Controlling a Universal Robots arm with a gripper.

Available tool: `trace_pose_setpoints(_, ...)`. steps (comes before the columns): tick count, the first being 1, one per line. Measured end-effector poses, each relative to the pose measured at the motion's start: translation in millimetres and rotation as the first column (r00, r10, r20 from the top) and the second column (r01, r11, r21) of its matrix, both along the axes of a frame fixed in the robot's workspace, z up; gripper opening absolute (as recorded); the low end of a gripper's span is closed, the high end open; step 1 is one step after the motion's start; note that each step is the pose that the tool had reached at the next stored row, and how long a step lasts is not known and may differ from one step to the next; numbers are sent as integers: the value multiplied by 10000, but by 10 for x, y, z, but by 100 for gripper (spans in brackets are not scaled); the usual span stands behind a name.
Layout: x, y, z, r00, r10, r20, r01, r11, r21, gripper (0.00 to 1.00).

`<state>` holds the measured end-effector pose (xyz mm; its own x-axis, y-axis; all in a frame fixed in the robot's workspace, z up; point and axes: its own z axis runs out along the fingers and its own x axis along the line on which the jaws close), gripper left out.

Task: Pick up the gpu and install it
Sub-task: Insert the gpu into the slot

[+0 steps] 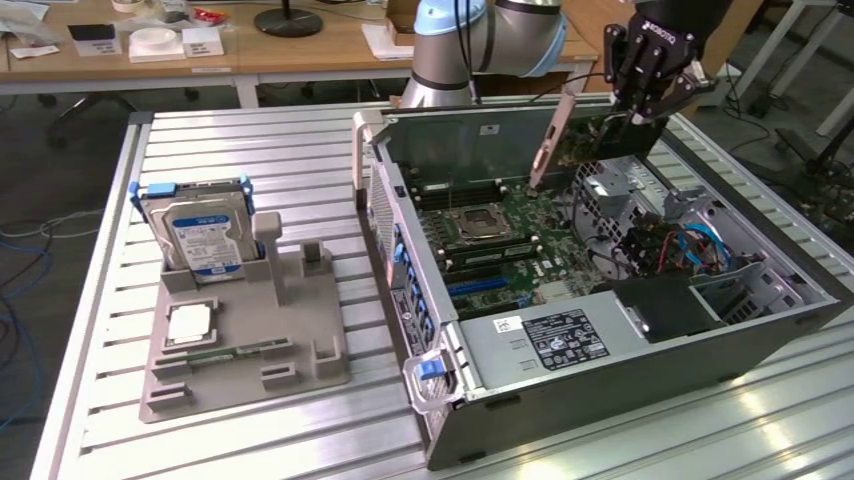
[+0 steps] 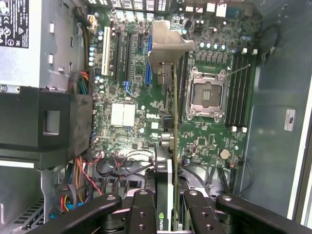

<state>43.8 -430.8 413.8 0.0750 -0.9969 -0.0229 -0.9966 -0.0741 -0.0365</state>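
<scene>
The pick-up looks done and the carry is in hand. The claw (image 1: pixel 643 98) is clamped on the gpu (image 1: pixel 590 140) and holds it in the air over the far end of the open case (image 1: pixel 601 390), above the board (image 1: pixel 494 230) and, as far as I can judge, clear of it.

From the wrist view the fingers (image 2: pixel 141 212) sit on either side of the card's near end, pressing both faces. The gpu (image 2: pixel 167 163) runs away from them edge-on towards the board (image 2: pixel 204 141), and its bracket (image 2: pixel 165 46) is at the far end.

Seating it, I'd say, calls for the card's contact edge to be squared up over one of the expansion slots further from the socket (image 2: pixel 207 95), with the bracket (image 1: pixel 549 140) lined up at the case's rear wall. As it hangs now it looks tilted rather than level, so straightening matters as much as lowering.

The card itself is thin and flat: a green circuit board with a black cooler on one face and a pale metal bracket with a bent lip. It looks rigid, yet easy to twist in a narrow grip.

Off to the exterior view's left a drive (image 1: pixel 200 235) stands in its holder on the table (image 1: pixel 267 140), well apart from all this.
</scene>
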Motion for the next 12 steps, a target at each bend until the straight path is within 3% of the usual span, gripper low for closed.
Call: trace_pose_setpoints(12,-121,0,-1,10000,1,0,-1,10000,1,27)
